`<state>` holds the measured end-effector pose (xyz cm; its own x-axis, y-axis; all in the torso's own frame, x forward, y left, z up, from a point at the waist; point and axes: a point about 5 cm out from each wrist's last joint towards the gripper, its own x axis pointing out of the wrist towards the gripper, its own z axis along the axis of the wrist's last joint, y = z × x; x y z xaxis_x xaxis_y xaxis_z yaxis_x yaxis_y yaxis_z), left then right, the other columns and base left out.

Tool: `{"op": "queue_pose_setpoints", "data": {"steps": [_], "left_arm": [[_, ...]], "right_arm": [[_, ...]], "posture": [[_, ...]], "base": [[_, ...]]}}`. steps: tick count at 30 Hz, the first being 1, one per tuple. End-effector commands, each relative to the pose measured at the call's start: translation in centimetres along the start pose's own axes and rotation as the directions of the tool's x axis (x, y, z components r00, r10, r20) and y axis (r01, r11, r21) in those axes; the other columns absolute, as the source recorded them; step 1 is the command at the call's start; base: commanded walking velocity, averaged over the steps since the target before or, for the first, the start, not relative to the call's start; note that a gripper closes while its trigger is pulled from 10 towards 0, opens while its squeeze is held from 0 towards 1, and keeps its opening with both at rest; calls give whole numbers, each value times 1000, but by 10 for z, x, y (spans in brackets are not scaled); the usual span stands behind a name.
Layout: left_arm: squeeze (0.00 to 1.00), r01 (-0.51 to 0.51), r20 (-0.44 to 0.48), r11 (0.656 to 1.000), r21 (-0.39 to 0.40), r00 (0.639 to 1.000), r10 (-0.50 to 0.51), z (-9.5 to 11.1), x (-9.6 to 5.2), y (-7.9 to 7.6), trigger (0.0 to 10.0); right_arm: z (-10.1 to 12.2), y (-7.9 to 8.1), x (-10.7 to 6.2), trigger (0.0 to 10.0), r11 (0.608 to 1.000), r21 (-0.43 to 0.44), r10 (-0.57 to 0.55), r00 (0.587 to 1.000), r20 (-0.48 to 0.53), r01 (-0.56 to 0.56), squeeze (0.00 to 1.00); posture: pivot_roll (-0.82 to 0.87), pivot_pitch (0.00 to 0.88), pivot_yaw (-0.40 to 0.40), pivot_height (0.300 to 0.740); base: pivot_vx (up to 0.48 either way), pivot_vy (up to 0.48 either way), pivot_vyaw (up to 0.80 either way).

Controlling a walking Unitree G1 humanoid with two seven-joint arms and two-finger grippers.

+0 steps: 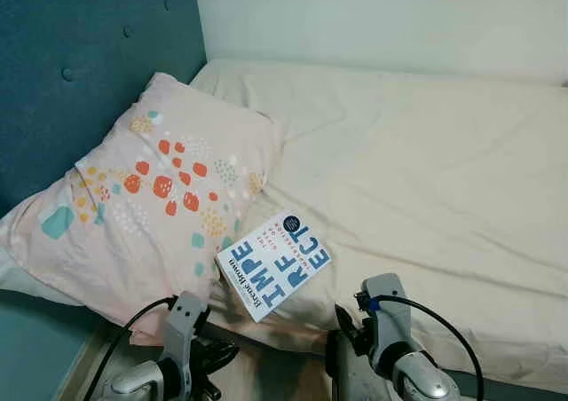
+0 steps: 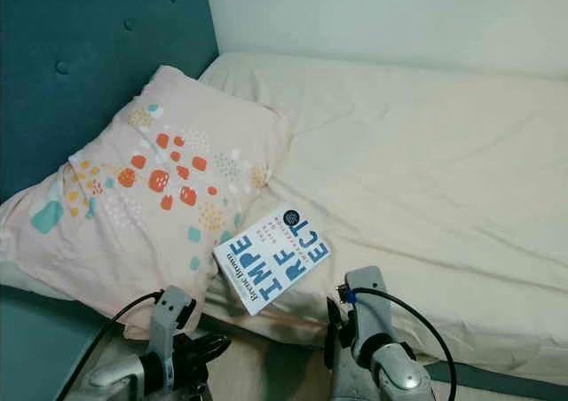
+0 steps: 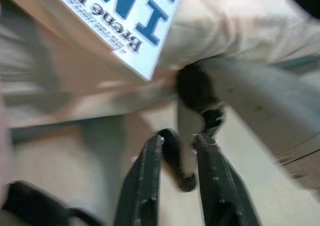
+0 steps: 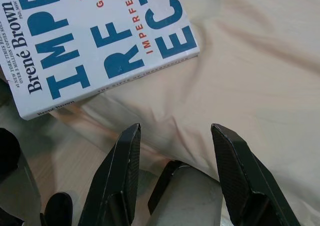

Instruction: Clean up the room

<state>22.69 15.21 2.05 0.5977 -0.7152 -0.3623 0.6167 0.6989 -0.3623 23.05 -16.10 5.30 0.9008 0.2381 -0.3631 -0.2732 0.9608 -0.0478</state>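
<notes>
Lying near the bed's front edge, one book is leaning partly on one pillow. It could be sliding off onto the floor if a gripper is bumping it. Two grippers are low in front of the bed. The right gripper is holding its fingers wide apart, just beside the book. The left gripper is keeping only a small gap, holding nothing.
</notes>
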Motion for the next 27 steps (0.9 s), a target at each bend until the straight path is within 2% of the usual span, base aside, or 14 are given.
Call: {"op": "queue_pose_setpoints", "data": {"steps": [1, 5, 7, 9, 13, 15, 16, 17, 18, 19, 20, 22, 25, 27], "left_arm": [[1000, 63, -6, 993, -104, 998, -64, -4, 4, -8, 10000], [1000, 83, -35, 983, -162, 995, -90, -8, 6, -11, 10000], [1000, 83, -108, 973, -215, 988, -108, -18, 13, -13, 10000], [1000, 18, -183, 984, -178, 982, -51, -29, 21, -9, 10000], [1000, -27, -201, 991, -130, 980, 1, -32, 32, -8, 10000], [1000, -32, -161, 993, -117, 987, 13, -25, 42, -10, 10000], [1000, -32, -161, 993, -117, 987, 13, -25, 42, -10, 10000], [1000, -43, -139, 993, -109, 990, 27, -20, 48, -11, 10000], [1000, -43, -139, 993, -109, 990, 27, -20, 48, -11, 10000], [1000, -45, -117, 993, -106, 993, 32, -16, 54, -13, 10000], [1000, -51, -95, 994, -95, 995, 42, -10, 60, -14, 10000], [1000, -55, -82, 995, -88, 995, 48, -6, 63, -15, 10000], [1000, -86, 14, 994, -67, 996, 87, 19, 79, -13, 10000], [1000, -87, 34, 994, -66, 995, 90, 25, 82, -13, 10000]], "right_arm": [[-6, 0, -2, 10000, 1000, 20, -5, 1000, -20, 5, 0], [-6, -1, -2, 10000, 1000, 24, -10, 1000, -21, 11, 0], [-5, -3, -3, 10000, 999, 35, -19, 1000, -19, 20, 0], [-4, -3, -3, 10000, 999, 39, -20, 1000, -11, 21, 0], [-2, -2, -5, 10000, 999, 46, -1, 1000, -2, 1, 0], [-13, -1, -11, 10000, 1000, -4, 23, 997, -70, -23, 0], [-13, -1, -11, 10000, 1000, -4, 23, 997, -70, -23, 0], [-24, 0, -15, 10000, 999, -30, 39, 989, -144, -44, 0], [-24, 0, -15, 10000, 999, -30, 39, 989, -144, -44, 0], [-35, 1, -20, 10000, 997, -40, 55, 975, -216, -65, 0], [-45, 2, -25, 10000, 991, -87, 69, 959, -275, -97, 0], [-51, 3, -28, 10000, 986, -117, 77, 949, -306, -118, 0], [-60, 15, -32, 10000, 954, -160, 174, 903, -393, -254, 0], [-62, 18, -32, 10000, 940, -180, 194, 888, -417, -289, 0]], "posture": [[-80, 191, -8, 556], [-79, 197, -12, 556], [-80, 203, -15, 556], [-84, 209, -16, 556], [-95, 214, -10, 556], [-103, 211, 1, 556], [-103, 211, 1, 556], [-105, 210, 4, 556], [-105, 210, 4, 556], [-109, 206, 9, 556], [-110, 204, 13, 556], [-111, 204, 15, 556], [-113, 203, 31, 556], [-112, 203, 33, 556]], "base": [[0, 0, 0], [0, 0, 0], [0, 0, 0], [0, 0, 0], [0, 0, 0], [0, 0, 0], [0, 0, 0], [0, 0, 0], [0, 0, 0], [0, 0, 0], [0, 0, 0], [0, 0, 0], [0, 0, 0], [0, 0, 0]]}}
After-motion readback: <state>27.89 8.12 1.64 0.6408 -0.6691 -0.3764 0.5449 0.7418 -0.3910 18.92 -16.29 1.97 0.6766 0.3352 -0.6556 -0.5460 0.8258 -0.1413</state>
